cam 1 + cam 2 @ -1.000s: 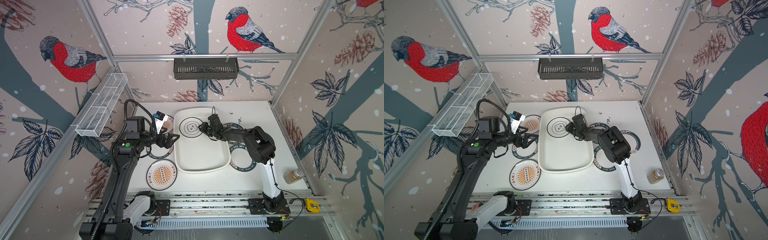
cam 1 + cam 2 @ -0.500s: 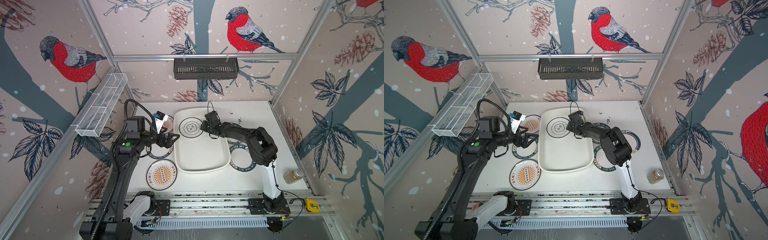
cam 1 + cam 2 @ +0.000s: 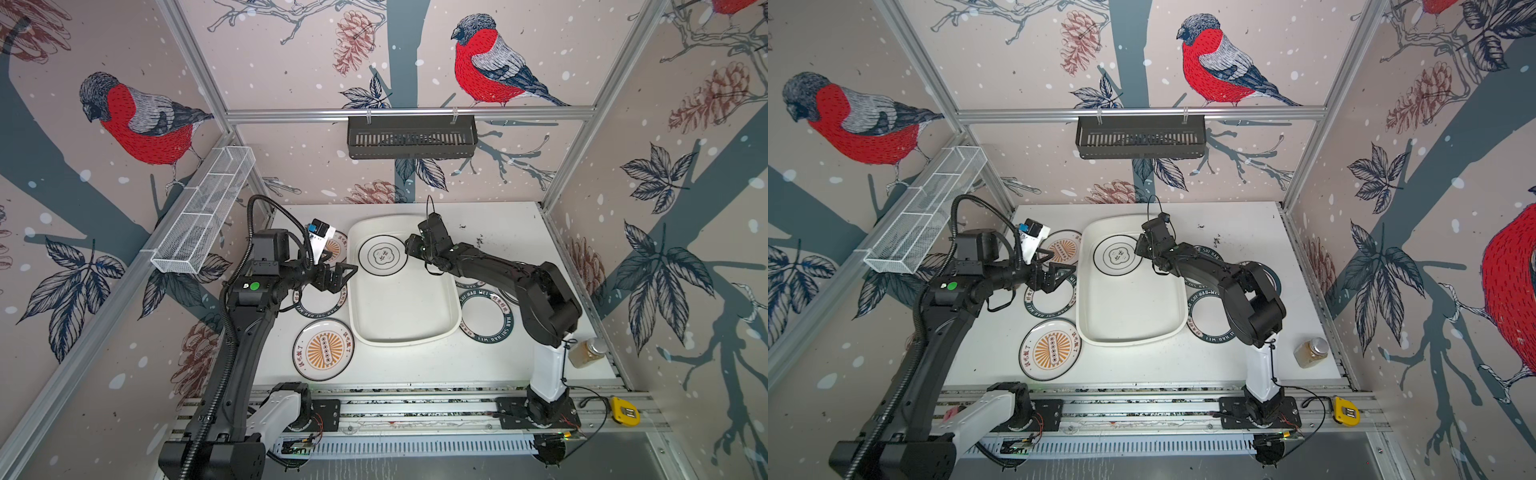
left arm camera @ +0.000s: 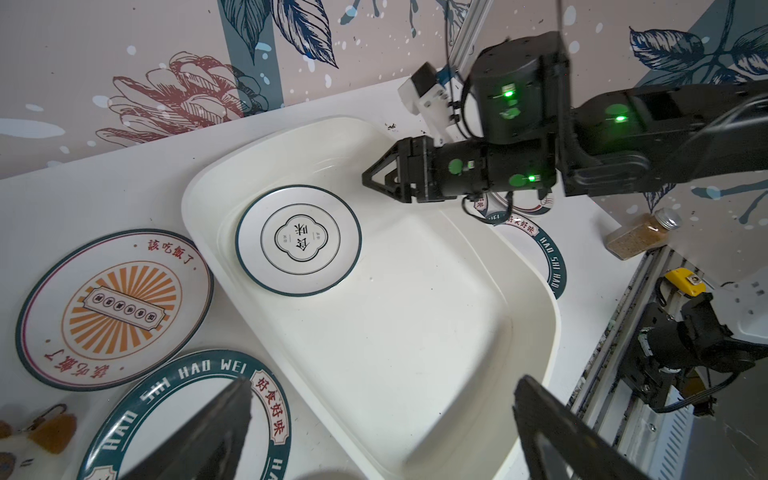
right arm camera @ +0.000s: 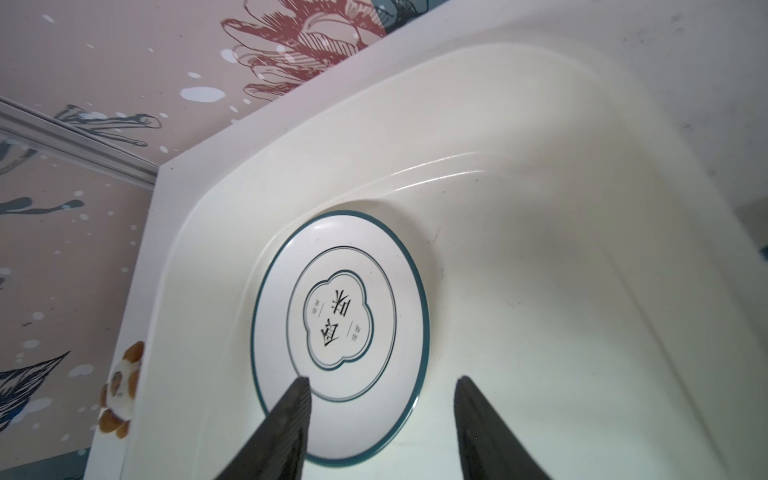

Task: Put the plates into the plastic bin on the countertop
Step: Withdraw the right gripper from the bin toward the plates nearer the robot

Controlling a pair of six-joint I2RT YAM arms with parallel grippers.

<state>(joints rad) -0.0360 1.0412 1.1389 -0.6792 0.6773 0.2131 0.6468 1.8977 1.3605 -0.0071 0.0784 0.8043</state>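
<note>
Ringed plate [image 5: 340, 332] is lying flat in a far corner of plastic bin [image 3: 415, 330]. Right hand [image 5: 382, 380] is hovering over its edge, spread and empty, so this placing looks done. Left hand [image 3: 345, 276], spread wide, is hanging above lettered plate [image 4: 208, 368] on bench [image 3: 498, 365]. Next move is probably drawing right hand further away from bin.

Seven visible plates [image 3: 326, 351], one bin [image 3: 401, 303]

Bright, even, diffuse light leaves only a soft grey shadow on the bin [image 3: 399, 307] floor under the right arm [image 3: 490, 266] and a faint sheen along the bin's curved wall, while wrist views bow at their edges and near fingers [image 5: 286, 432] look soft.
</note>
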